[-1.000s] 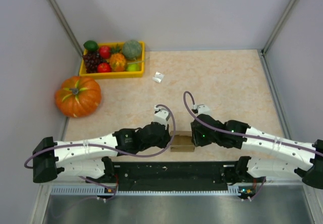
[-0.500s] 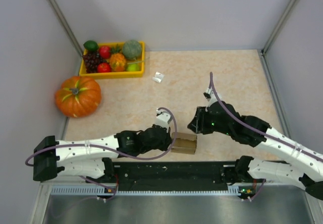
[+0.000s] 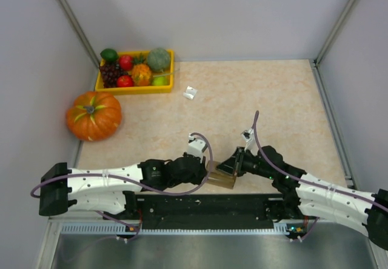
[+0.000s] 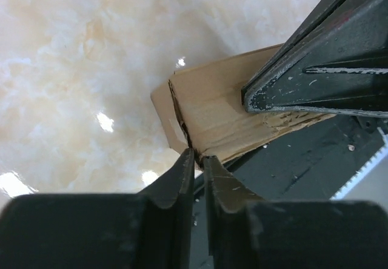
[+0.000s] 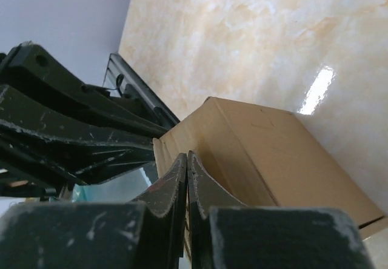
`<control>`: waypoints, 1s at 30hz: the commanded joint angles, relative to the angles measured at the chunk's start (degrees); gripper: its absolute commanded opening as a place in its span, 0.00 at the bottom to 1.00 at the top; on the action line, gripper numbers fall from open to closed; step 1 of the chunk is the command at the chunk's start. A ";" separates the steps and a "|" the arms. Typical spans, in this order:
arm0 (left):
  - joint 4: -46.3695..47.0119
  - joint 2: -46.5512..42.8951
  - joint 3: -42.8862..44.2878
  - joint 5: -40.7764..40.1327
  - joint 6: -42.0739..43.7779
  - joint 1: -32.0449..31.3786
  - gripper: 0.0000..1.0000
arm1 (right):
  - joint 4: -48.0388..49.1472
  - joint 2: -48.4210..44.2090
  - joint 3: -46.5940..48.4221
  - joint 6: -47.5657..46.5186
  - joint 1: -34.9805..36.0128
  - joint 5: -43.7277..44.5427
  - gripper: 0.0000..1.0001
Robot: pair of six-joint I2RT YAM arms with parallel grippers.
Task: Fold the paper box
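The paper box [image 3: 222,178] is a small brown kraft box at the table's near edge, between my two grippers. My left gripper [image 3: 208,171] is at its left side. In the left wrist view the left gripper [image 4: 195,155] is closed on a thin edge of the paper box [image 4: 218,108]. My right gripper [image 3: 231,167] touches the box's right top. In the right wrist view the right gripper [image 5: 187,155] is shut with nothing between the jaws, its tips resting on the paper box [image 5: 285,160].
A yellow tray [image 3: 134,89] of toy fruit stands at the back left. An orange pumpkin [image 3: 94,116] lies left of the table. A tiny white object [image 3: 191,92] lies near the tray. The black base rail [image 3: 212,205] runs just in front of the box.
The right arm drew back a little from the box to the right, then came back down onto its right top. The box shifted slightly. The left gripper kept its hold.
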 commanded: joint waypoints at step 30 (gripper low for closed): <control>20.28 -2.41 -10.49 23.95 -2.45 13.90 0.05 | -24.31 -19.89 -5.48 -1.33 -0.28 2.75 0.00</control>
